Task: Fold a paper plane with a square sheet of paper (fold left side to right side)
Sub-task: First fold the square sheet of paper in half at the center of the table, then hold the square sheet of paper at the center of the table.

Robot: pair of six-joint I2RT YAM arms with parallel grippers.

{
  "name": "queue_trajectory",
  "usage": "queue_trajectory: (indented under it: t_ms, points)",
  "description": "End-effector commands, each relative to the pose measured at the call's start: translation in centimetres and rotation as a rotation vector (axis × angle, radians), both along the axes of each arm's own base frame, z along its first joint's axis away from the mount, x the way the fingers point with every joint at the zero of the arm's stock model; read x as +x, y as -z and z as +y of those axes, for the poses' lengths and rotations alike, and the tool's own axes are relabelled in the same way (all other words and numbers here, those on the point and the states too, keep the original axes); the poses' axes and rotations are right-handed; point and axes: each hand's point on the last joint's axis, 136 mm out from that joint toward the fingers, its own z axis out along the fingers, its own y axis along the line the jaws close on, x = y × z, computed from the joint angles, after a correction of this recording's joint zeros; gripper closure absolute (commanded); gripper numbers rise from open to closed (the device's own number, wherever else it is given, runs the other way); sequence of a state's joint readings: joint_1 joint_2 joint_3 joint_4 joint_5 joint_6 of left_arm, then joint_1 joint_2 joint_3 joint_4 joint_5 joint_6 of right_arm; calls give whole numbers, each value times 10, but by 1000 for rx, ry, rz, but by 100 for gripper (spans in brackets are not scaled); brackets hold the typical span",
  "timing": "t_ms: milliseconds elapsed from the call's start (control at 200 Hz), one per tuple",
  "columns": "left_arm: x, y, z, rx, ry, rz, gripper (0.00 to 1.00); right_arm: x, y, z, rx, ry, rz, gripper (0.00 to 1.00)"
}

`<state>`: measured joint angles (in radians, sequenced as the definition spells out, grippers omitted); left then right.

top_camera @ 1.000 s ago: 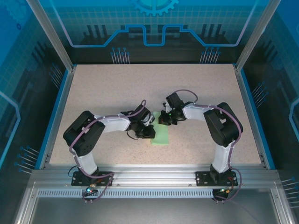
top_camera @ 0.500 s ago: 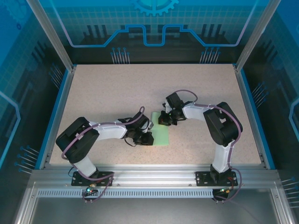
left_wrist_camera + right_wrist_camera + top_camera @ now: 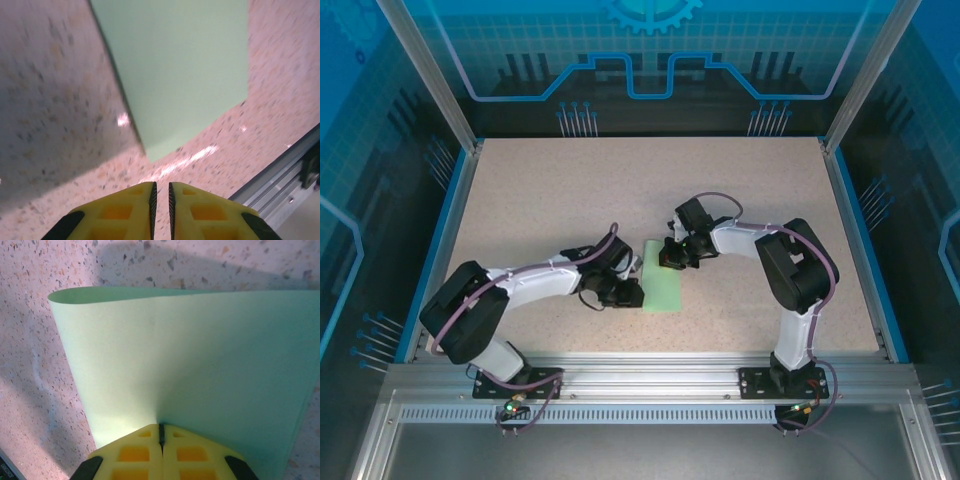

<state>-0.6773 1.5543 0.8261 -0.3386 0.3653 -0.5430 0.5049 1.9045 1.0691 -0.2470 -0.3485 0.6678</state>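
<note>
The square sheet of paper (image 3: 663, 290) lies doubled over as a pale green strip at mid-table. Its rounded fold (image 3: 100, 294) runs along the left side. My right gripper (image 3: 672, 258) is at the strip's far right part, shut, and its fingertips (image 3: 150, 431) meet on the top layer (image 3: 190, 360). My left gripper (image 3: 632, 293) sits low over the table just off the strip's near left corner (image 3: 150, 150). Its yellow fingers (image 3: 130, 210) are slightly open with nothing between them.
A speckled beige tabletop (image 3: 540, 200) is bordered by blue rails. The aluminium front rail (image 3: 280, 175) runs on the near side of the left gripper. Both arm bases are bolted at the near edge.
The left gripper slid off the paper toward the near left, and its elbow swung down and left. The right gripper and the paper stayed put.
</note>
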Motion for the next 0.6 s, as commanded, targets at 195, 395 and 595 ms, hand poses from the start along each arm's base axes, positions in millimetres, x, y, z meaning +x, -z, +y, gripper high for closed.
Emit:
queue_trajectory:
  t_ms: [195, 395, 595]
  points:
    - [41, 0, -29, -32, 44, -8, 82, -16, 35, -31, -148, 21, 85, 100]
    - [47, 20, -38, -29, 48, 30, 82, -14, 31, -25, -128, 12, 72, 100]
    - [39, 35, -38, -19, 35, 74, 82, -8, 21, -19, -97, 2, 37, 99]
